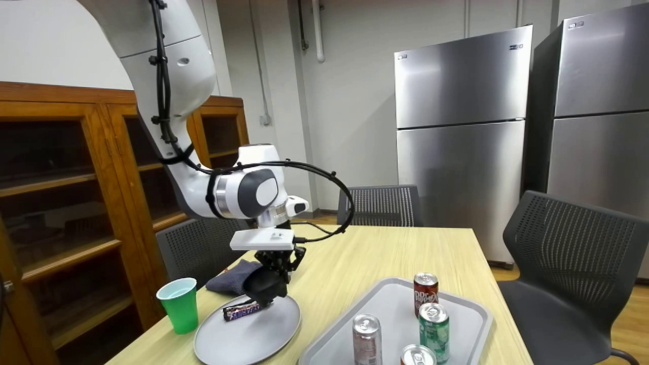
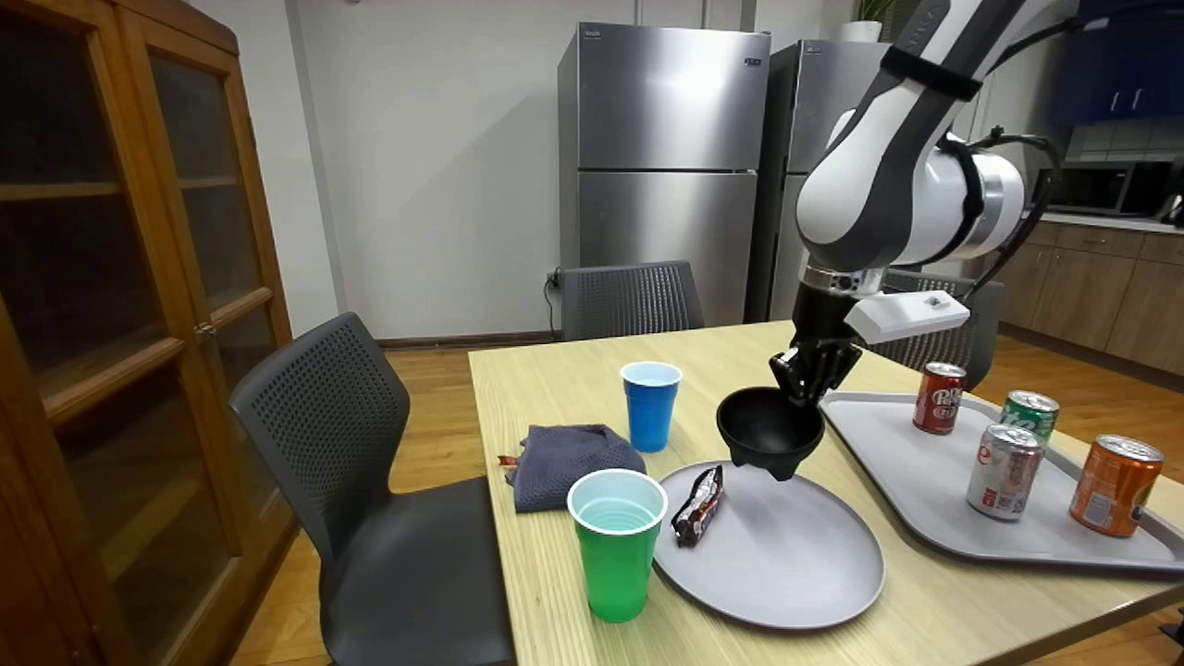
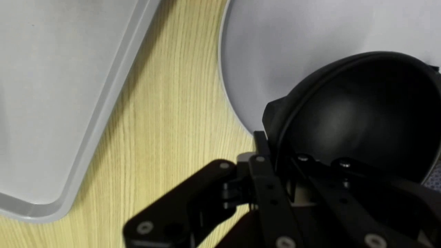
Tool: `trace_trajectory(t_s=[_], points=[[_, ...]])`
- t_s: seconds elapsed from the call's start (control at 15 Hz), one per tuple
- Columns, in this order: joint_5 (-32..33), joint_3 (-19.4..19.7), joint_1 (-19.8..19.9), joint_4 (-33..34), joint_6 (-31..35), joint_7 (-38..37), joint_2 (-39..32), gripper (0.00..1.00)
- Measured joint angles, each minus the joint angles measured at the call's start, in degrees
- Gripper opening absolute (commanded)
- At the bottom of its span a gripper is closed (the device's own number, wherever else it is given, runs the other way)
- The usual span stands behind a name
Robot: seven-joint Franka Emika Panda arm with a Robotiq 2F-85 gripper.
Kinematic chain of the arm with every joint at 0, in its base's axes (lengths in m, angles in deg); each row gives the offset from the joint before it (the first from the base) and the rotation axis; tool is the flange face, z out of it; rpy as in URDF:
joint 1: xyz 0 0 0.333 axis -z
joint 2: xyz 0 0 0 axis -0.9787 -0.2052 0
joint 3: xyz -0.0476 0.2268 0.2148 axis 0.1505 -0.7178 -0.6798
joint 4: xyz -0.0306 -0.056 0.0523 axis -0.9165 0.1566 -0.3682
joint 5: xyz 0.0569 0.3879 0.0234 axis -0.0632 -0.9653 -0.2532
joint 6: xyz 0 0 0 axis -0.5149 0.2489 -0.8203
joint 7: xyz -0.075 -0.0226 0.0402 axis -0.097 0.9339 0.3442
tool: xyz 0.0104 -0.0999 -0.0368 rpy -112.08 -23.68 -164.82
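My gripper (image 3: pixel 275 151) is shut on the rim of a black bowl (image 3: pixel 358 117), with one finger outside and one inside the wall. The bowl also shows in both exterior views (image 1: pixel 262 287) (image 2: pixel 768 430). It is slightly tilted, and its visible inside is empty. It hangs over the far part of a round grey plate (image 2: pixel 795 564); I cannot tell how large the gap is. A dark Snickers bar (image 2: pixel 698 506) lies on the plate beside the bowl, and in an exterior view (image 1: pixel 241 310) the bowl partly covers it.
A green cup (image 2: pixel 618 555) stands beside the plate, with a blue cup (image 2: pixel 651 412) and a dark folded cloth (image 2: pixel 569 467) behind. A grey tray (image 3: pixel 51 103) holds several cans, including a red can (image 2: pixel 939 398) and an orange can (image 2: pixel 1116 486). Dark chairs (image 1: pixel 573 274) surround the table.
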Motion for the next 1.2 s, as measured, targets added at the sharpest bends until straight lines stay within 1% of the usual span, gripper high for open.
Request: trace_trajectory(t_s=[0.27, 0.53, 1.2], points=[[-1.41, 0.2, 0.85, 3.93, -2.02, -0.06, -0.9, 0.02], [-2.43, 0.65, 0.97, 8.48, -3.81, -0.32, -3.3, 0.02], [-2.91, 2.25, 0.97, 22.72, -10.01, -5.14, -13.65, 0.02]])
